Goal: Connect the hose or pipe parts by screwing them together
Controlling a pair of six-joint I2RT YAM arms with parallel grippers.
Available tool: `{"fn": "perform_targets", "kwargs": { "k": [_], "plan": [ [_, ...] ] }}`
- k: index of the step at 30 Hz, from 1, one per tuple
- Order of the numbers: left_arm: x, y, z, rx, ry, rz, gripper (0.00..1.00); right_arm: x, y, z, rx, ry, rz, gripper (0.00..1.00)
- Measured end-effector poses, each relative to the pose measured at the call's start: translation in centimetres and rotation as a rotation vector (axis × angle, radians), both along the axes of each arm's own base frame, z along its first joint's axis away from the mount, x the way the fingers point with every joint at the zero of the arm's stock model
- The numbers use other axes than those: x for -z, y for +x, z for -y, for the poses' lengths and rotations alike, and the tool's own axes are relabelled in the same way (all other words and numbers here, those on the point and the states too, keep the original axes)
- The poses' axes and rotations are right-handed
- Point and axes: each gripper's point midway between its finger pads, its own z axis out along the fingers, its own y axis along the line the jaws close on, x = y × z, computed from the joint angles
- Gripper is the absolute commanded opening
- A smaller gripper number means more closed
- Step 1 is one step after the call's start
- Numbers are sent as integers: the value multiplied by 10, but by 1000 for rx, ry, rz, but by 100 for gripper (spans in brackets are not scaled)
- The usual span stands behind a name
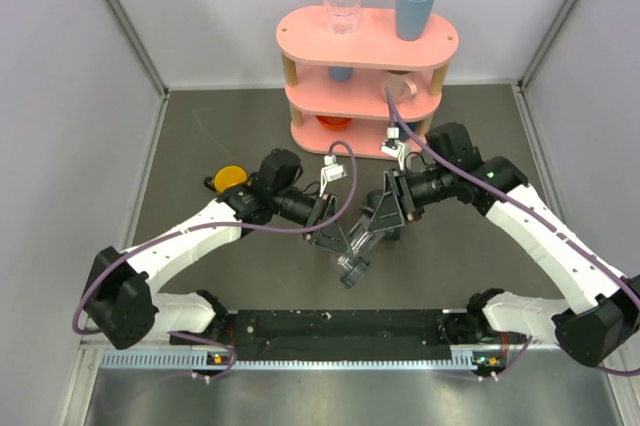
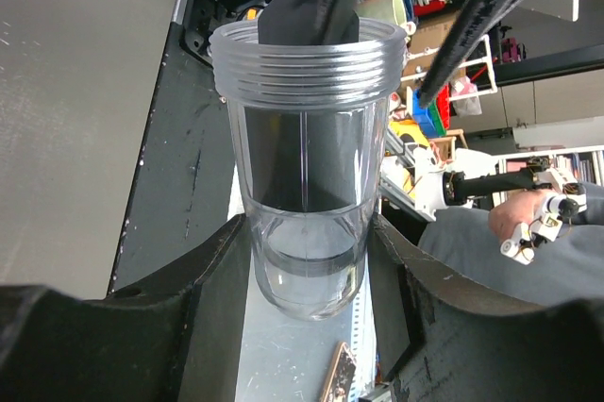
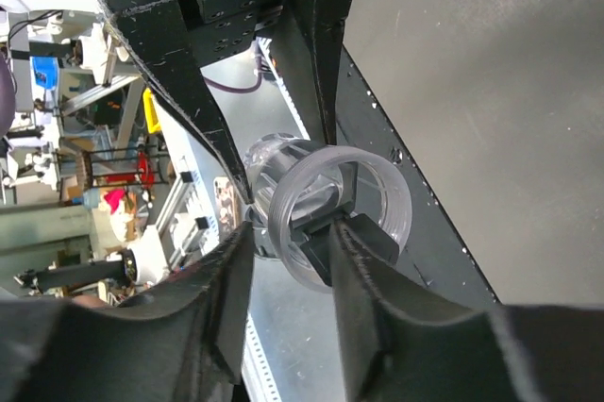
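Grey tabletop (image 1: pixel 200 126), centre: one translucent tube (image 2: pixel 307 119); left gripper (image 2: pixel 307 242) clamps its body, right gripper (image 3: pixel 278 242) straddles its rim (whether it grips cannot be told).

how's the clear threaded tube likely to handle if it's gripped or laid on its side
The clear tube looks like stiff, thin-walled plastic, so it is probably light; it shows no squash in the left end effector. Its smooth, glossy round wall may slip or twist in a grip. Laid on its side, it would likely roll.
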Motion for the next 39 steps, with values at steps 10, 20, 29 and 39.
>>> {"fn": "perform_targets", "kwargs": {
  "k": [10,20,29,39],
  "plan": [
    [-6,10,5,-45,-14,-3,77,-11,-1,-2,-11,21,27,0],
    [-58,59,-3,-351,-196,43,76,-63,22,5,197,75,207,0],
    [-86,65,-3,-406,-287,67,73,-112,26,9,311,219,304,0],
    [-103,63,-4,-421,-383,42,64,-133,28,9,370,316,315,0]
  ]
}}
